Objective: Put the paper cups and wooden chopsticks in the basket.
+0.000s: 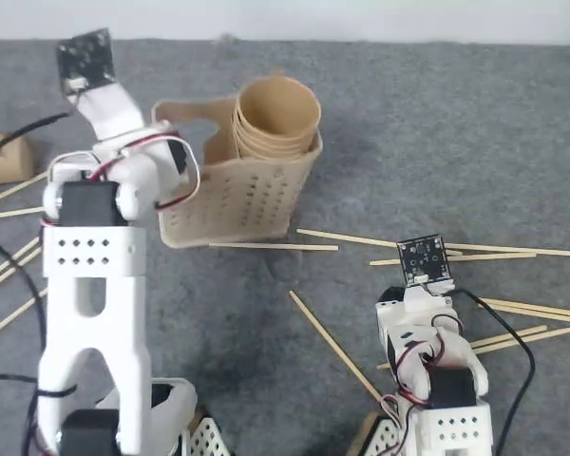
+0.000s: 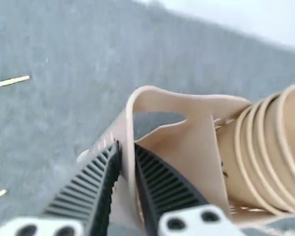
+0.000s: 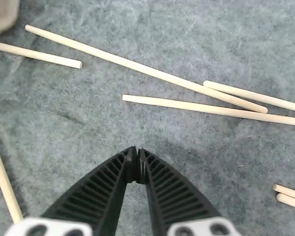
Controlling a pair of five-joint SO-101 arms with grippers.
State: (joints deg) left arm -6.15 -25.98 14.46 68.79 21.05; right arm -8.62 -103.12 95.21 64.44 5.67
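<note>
We saw our left hand (image 2: 127,147) pinched narrow on the basket (image 2: 187,137), with one finger on each side of its thin side wall, near the looped handle. The basket was tilted up off the grey bench (image 1: 437,123). A nested stack of paper cups (image 1: 277,114) sat inside it, their rims rising above its wall. Our right hand (image 3: 137,153) was closed tip to tip with nothing between, above the bench among loose chopsticks (image 3: 196,107). Several lay scattered to the right of the basket, one lay just by its foot, and others lay along the bench's left edge.
</note>
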